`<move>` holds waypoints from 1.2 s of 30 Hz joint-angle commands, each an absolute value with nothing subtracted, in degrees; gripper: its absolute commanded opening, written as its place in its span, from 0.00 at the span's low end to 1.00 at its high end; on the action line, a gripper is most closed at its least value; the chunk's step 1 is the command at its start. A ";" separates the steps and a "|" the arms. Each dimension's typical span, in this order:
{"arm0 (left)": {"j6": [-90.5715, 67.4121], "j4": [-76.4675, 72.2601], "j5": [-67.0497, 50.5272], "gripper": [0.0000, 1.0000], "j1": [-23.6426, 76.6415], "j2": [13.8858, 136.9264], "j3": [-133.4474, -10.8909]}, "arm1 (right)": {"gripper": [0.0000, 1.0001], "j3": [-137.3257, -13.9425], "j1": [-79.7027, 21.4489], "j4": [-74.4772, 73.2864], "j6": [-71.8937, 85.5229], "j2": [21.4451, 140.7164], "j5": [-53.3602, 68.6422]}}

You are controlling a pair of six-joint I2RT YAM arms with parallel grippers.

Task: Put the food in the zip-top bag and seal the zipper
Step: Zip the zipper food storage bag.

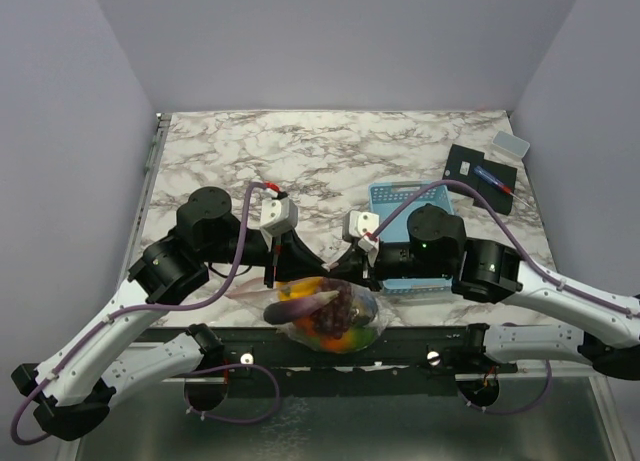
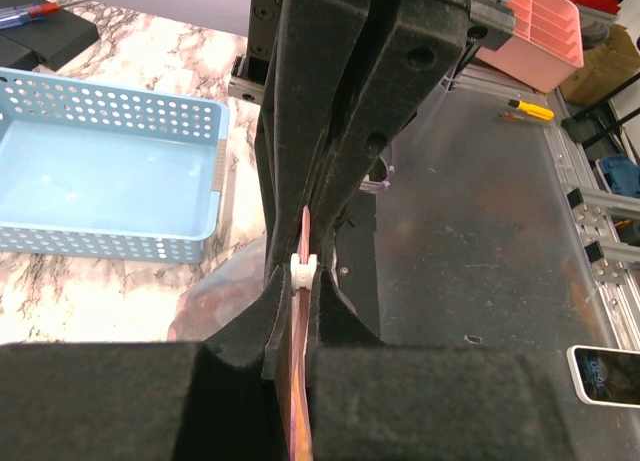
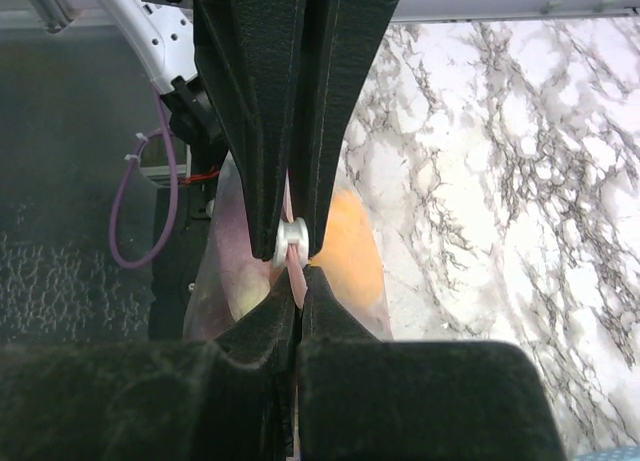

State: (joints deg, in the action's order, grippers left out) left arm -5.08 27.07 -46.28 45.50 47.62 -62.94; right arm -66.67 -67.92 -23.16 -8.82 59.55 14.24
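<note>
Both arms reach inward to the zip-top bag (image 1: pixel 325 319), which hangs above the near edge of the marble-patterned bench (image 1: pixel 330 151), between the two arm bases. Its lower part overlaps the dark rail (image 1: pixel 200 336) along the bench front.

The food is inside the clear plastic. A purple eggplant (image 1: pixel 298 307) lies across the left side and dark purple grapes (image 1: pixel 346 301) sit toward the right. Orange and yellow pieces show above and below them but are too crowded to name one by one.

The left gripper (image 1: pixel 272 273) is at the middle of the bag's top edge. In its wrist view the fingers (image 2: pixel 345 131) are pressed together on the zipper (image 2: pixel 298 381), the pinkish-red strip running between them. The right gripper (image 1: pixel 352 264) is close beside the left one. Its fingers (image 3: pixel 255 111) are likewise clamped on the strip, and an orange shape (image 3: pixel 350 256) shows through the plastic just beside them. Whether the zipper is fully sealed along its length cannot be told.

A light-blue perforated basket (image 1: pixel 392 196) stands just behind the right gripper. Well beyond it, at the far right corner, a black pad (image 1: pixel 470 166) carries a screwdriver (image 1: pixel 493 179).
</note>
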 commanded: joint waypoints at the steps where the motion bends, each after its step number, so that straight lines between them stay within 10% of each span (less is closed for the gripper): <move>1: -5.35 28.44 -47.58 0.00 45.70 46.16 -61.64 | 0.01 -66.56 -67.68 -16.18 -8.11 54.84 8.32; 36: -6.98 28.48 -43.48 0.00 45.68 42.10 -59.72 | 0.01 -57.06 -67.68 5.00 -12.59 42.82 -28.15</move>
State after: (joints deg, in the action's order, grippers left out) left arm -5.54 25.41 -41.74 45.36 44.07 -60.97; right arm -57.39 -68.55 -6.55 -9.58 45.63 -16.27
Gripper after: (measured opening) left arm 0.037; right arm 0.009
